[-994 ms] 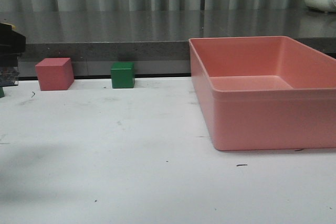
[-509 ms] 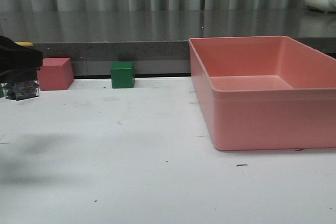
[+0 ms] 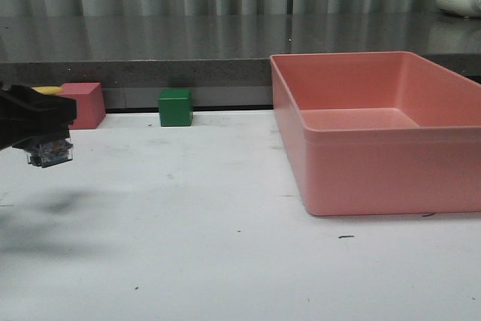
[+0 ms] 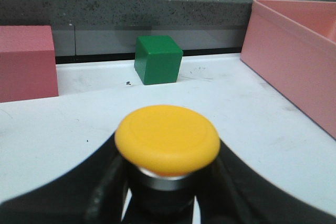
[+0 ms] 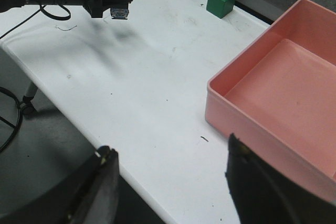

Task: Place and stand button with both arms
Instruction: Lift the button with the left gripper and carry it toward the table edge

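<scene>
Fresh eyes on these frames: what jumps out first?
The big pink bin fills the right half of the table. At far left, the left gripper holds the button above the tabletop, its yellow cap dominating the left wrist view. A green cube and pink cube sit along the back edge.

The button (image 4: 167, 139) had a yellow-orange cap over a silver collar and a black body, with a clear, bluish base in the front view. The left gripper (image 3: 36, 122) around it was black. Behind it sat a pinkish-red cube (image 3: 85, 103) and a green cube (image 3: 176, 107). The bin (image 3: 391, 167) was salmon pink; the table (image 3: 188, 223) was white with dark scuffs.
</scene>
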`<state>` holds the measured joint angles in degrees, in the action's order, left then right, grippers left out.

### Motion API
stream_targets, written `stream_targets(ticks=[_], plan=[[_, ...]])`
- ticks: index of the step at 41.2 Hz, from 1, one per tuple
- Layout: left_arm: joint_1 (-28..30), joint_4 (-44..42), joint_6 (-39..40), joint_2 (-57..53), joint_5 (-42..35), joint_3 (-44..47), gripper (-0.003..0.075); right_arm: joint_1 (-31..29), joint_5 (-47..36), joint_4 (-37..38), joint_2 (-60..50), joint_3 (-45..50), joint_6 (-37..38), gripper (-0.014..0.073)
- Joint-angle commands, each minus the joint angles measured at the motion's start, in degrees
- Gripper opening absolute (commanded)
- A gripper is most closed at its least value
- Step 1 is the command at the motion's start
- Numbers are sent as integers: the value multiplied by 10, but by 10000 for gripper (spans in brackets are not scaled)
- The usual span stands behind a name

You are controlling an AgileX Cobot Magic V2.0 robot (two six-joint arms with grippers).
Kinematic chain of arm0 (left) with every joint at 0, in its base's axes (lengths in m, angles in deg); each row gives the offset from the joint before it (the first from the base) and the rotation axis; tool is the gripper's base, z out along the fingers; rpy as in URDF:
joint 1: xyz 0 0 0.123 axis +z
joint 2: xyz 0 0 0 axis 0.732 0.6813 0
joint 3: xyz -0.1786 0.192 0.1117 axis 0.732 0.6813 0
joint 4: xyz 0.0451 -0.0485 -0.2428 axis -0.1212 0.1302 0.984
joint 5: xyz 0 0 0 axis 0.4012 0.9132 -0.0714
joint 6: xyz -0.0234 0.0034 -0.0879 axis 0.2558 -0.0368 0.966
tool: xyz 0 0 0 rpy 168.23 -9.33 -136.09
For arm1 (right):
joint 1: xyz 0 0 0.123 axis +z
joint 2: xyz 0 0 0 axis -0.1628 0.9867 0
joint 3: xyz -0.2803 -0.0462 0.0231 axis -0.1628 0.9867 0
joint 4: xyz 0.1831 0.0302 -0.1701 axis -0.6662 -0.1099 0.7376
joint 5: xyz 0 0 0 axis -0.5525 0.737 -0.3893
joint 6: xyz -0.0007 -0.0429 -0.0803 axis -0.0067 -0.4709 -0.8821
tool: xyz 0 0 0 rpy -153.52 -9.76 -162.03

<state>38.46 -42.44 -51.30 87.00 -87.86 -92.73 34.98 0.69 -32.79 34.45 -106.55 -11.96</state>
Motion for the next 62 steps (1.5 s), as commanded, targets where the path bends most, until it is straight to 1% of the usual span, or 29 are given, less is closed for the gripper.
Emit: stream_targets(ticks=[1,8,13,21,26,43,45,47,50,52,55,58,62], plan=[[2,18,-1,1,-98,-11,187,-1,-39,6,3,-12,-6,469],[2,40,-4,33,-124,-11,187,-1,-39,6,3,-12,-6,469],[2,41,-27,49,-134,-12,187,-1,-39,6,3,-12,-6,469],[2,41,-34,58,-141,-12,187,-1,-39,6,3,-12,-6,469],[2,41,-59,60,-141,-12,187,-1,-39,6,3,-12,-6,469],[2,41,-59,60,-142,-5,196,-1,-39,6,3,-12,-6,469],[2,41,-59,60,-142,-3,213,-1,-39,6,3,-12,-6,469],[2,41,-59,60,-142,-1,251,-1,-39,6,3,-12,-6,469],[2,41,-59,59,-142,4,341,-1,-39,6,3,-12,-6,469],[2,41,-59,59,-142,9,424,-1,-39,6,3,-12,-6,469],[2,41,-59,57,-142,16,501,-1,-39,6,3,-12,-6,469],[2,40,-59,49,-142,28,538,-1,-39,6,3,-12,-6,469],[2,40,-59,23,-142,51,536,-1,-39,6,3,-12,-6,469]])
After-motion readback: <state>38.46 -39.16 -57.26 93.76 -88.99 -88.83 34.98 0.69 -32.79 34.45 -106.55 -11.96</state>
